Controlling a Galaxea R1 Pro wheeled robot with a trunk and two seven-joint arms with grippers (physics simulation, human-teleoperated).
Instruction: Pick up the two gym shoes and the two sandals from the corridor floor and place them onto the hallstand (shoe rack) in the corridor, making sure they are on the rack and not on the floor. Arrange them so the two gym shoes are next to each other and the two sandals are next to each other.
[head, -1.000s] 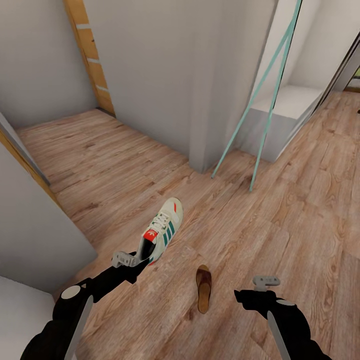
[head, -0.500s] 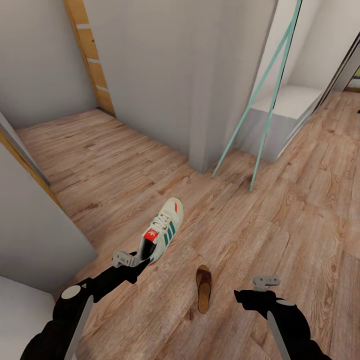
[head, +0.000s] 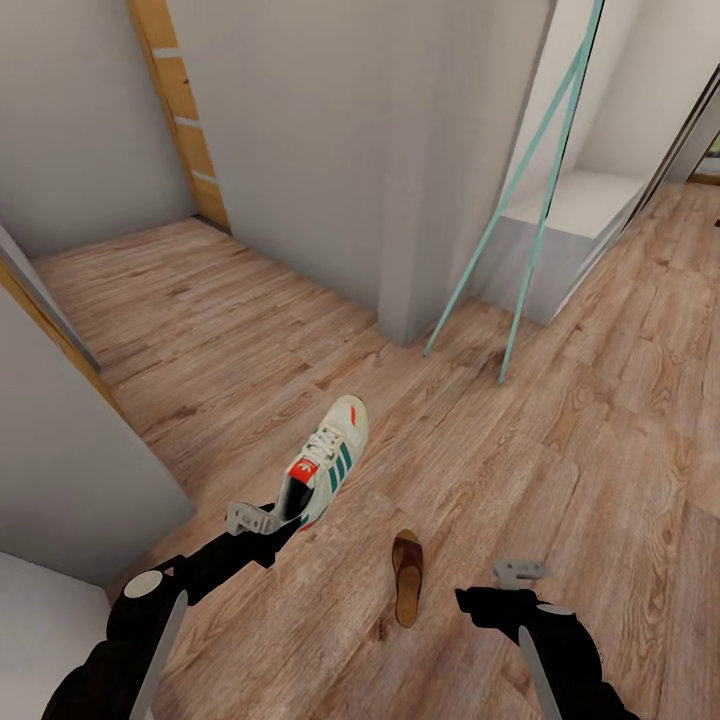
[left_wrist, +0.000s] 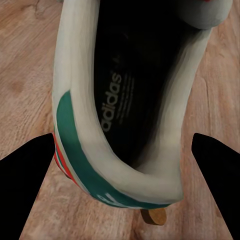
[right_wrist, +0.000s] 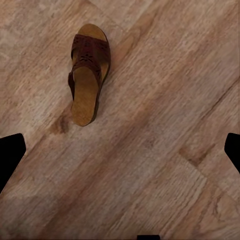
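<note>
Gym shoe (head: 327, 462) hangs toe-outward off my left jaws, clamped at its heel rim, lifted over the corridor floor (head: 560, 440); in the left wrist view its dark insole and green heel band (left_wrist: 85, 165) sit between my fingers. One sandal (head: 407, 577) lies flat on the planks, just beside and below the shoe. My right jaws stand apart, empty, near the sandal (right_wrist: 88, 75).
</note>
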